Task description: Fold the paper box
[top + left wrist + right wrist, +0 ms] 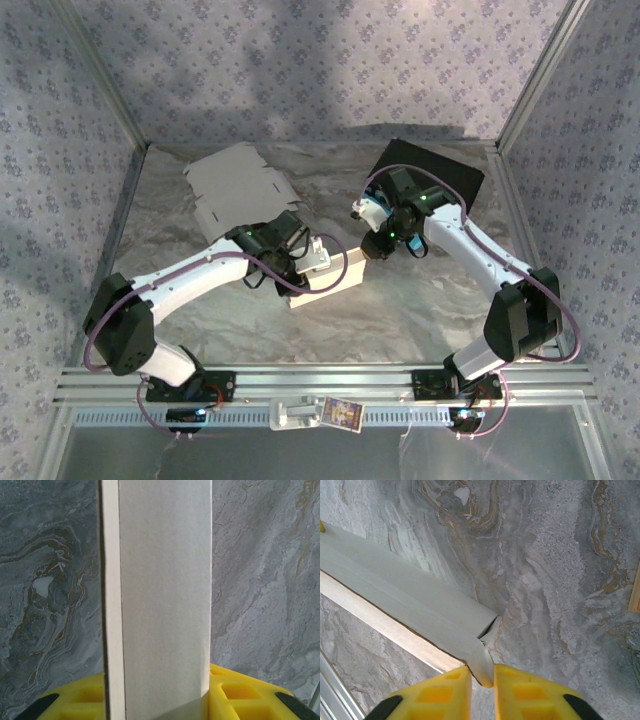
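Observation:
The paper box [332, 284] is a long pale cardboard sleeve held above the marble table between both arms. My left gripper [312, 256] comes in from the left and is shut on the box's left end. In the left wrist view the box wall [160, 580] stands between the yellow fingers [240, 692], touching both. My right gripper [376, 244] is at the box's right end. In the right wrist view its yellow fingers [437, 695] pinch the curled end flap [481, 660] of the box [395, 585], and the gripper [482, 682] is nearly closed around it.
A flat unfolded cardboard blank [240, 188] lies at the back left. A black mat [440, 168] sits at the back right. Aluminium frame rails and patterned walls enclose the table [200, 320] at the back, left and right.

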Controlling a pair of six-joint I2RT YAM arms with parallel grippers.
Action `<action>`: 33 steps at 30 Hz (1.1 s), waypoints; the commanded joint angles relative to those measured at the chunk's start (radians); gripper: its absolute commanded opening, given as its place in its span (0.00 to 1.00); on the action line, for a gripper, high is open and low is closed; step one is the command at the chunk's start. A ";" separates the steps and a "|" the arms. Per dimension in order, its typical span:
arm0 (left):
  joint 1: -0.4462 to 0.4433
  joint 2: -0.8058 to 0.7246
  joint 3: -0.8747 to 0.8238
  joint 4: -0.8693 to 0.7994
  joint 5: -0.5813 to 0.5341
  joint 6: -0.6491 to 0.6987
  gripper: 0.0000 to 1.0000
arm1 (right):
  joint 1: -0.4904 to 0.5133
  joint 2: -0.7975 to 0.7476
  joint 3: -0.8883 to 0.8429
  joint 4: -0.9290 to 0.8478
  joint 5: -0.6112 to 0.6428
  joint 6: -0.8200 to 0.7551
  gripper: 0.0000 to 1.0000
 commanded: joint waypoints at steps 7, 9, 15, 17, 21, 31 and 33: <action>0.007 0.011 0.024 -0.015 0.026 0.007 0.35 | 0.011 0.009 0.031 -0.033 -0.008 0.017 0.07; 0.007 0.013 0.025 -0.013 0.026 0.003 0.35 | 0.015 0.009 0.037 -0.035 0.001 0.037 0.04; 0.007 0.014 0.025 -0.004 0.013 -0.016 0.34 | 0.032 0.023 0.060 -0.056 0.037 0.174 0.00; 0.006 0.014 0.025 0.000 0.009 -0.019 0.34 | 0.041 0.021 0.053 -0.047 0.038 0.234 0.00; 0.011 0.013 0.023 0.006 0.000 -0.029 0.33 | 0.055 -0.009 0.017 0.001 0.064 0.371 0.00; 0.035 0.007 0.018 0.026 0.005 -0.046 0.36 | 0.089 -0.101 -0.151 0.167 0.141 0.530 0.00; 0.040 0.003 0.014 0.027 0.004 -0.047 0.37 | 0.095 -0.115 -0.179 0.187 0.161 0.528 0.00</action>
